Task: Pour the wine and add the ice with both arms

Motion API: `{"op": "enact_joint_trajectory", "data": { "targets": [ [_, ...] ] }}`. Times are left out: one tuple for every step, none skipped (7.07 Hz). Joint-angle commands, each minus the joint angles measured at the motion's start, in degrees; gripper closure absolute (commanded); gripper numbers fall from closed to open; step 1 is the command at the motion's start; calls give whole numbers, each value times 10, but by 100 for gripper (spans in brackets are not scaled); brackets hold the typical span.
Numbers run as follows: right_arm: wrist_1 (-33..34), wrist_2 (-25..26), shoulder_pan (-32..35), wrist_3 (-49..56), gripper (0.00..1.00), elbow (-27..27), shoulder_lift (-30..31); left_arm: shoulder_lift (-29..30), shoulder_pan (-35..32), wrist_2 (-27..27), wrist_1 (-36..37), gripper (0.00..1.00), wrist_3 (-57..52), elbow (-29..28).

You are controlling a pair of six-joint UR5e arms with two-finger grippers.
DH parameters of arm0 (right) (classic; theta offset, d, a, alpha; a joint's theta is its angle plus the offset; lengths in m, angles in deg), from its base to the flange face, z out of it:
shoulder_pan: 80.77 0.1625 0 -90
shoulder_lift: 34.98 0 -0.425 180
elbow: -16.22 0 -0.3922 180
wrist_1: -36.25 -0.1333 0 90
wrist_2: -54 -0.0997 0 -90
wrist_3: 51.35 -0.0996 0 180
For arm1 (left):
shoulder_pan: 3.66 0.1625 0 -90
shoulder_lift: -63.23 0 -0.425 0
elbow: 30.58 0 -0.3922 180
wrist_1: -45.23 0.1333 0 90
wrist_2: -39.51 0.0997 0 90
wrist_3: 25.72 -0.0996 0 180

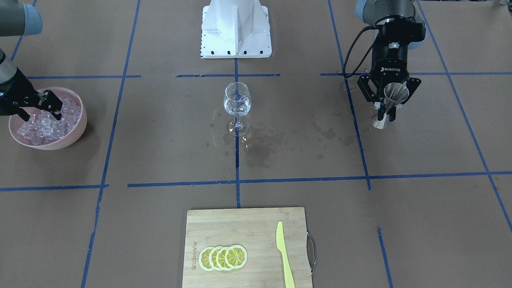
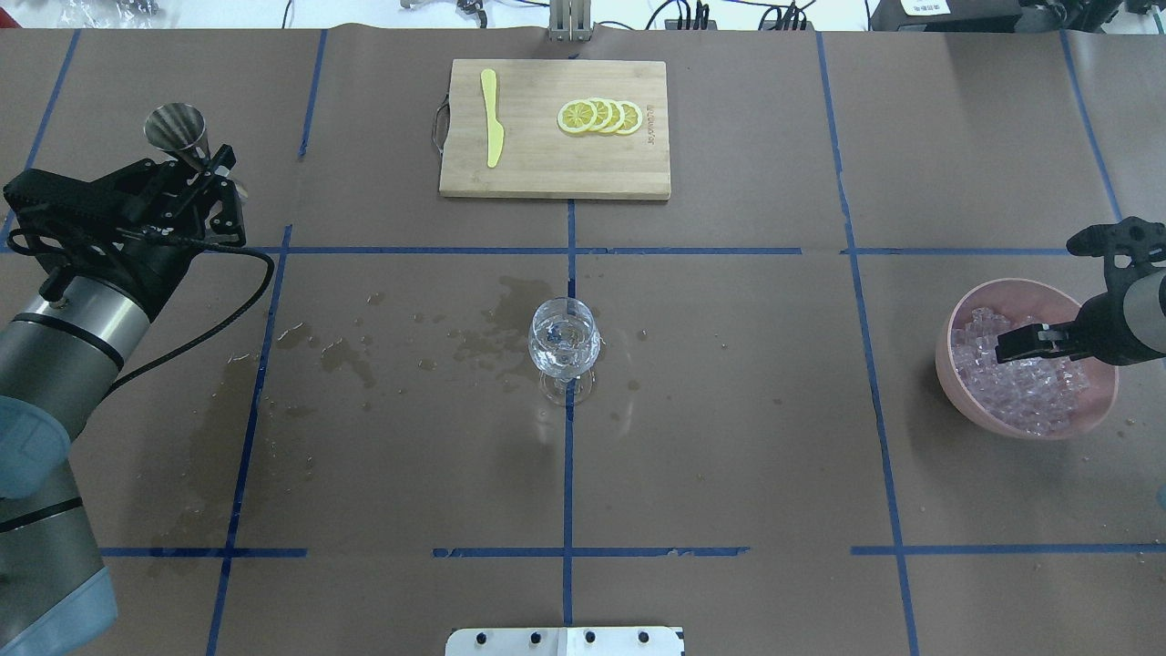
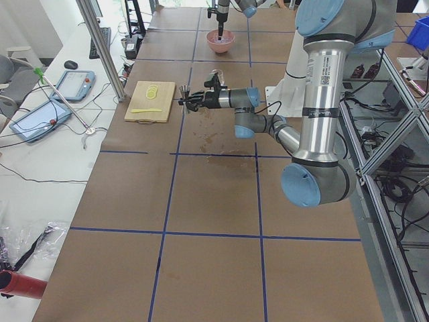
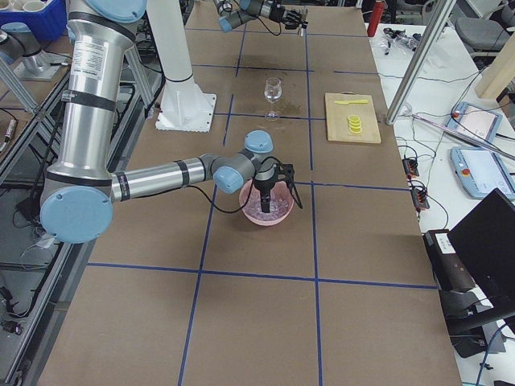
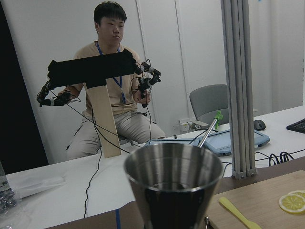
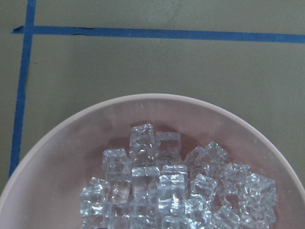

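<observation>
A clear wine glass (image 1: 237,103) (image 2: 565,339) stands upright at the table's middle; a little clear wine seems to sit in its bowl. My left gripper (image 1: 386,114) (image 2: 214,173) is shut on a steel jigger (image 1: 395,95) (image 2: 178,128) and holds it upright, well off to the side of the glass. The jigger fills the lower middle of the left wrist view (image 5: 174,186), its inside partly hidden. My right gripper (image 1: 42,114) (image 2: 1038,296) is open, its fingers down over the heaped ice (image 1: 48,124) (image 2: 1025,387) (image 6: 162,186) in a pink bowl (image 1: 78,128) (image 2: 1029,290).
A wooden cutting board (image 1: 224,224) (image 2: 547,173) with lemon slices (image 1: 223,257) and a yellow knife (image 1: 285,256) lies at the far edge. Dark wet stains (image 1: 260,148) spread around the glass. The white pedestal (image 1: 236,28) stands behind it.
</observation>
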Motion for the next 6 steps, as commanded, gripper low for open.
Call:
{"op": "enact_joint_trajectory", "data": {
  "targets": [
    [0, 2, -8, 0, 14, -2, -1, -29, -5, -18, -29, 100, 0, 0],
    [1, 1, -8, 0, 18, -3, 0, -29, -7, -18, -29, 100, -1, -1],
    [1, 0, -8, 0, 23, -3, 0, -30, -7, -18, -29, 100, 0, -2],
    [1, 0, -7, 0, 30, -3, 1, -40, -7, -18, -29, 100, 0, -2],
    [1, 0, -8, 0, 33, -3, 1, -51, -8, -19, -37, 100, 0, -2],
    [2, -1, -8, 1, 33, -4, 2, -56, -8, -19, -45, 100, 0, -2]
  ]
}}
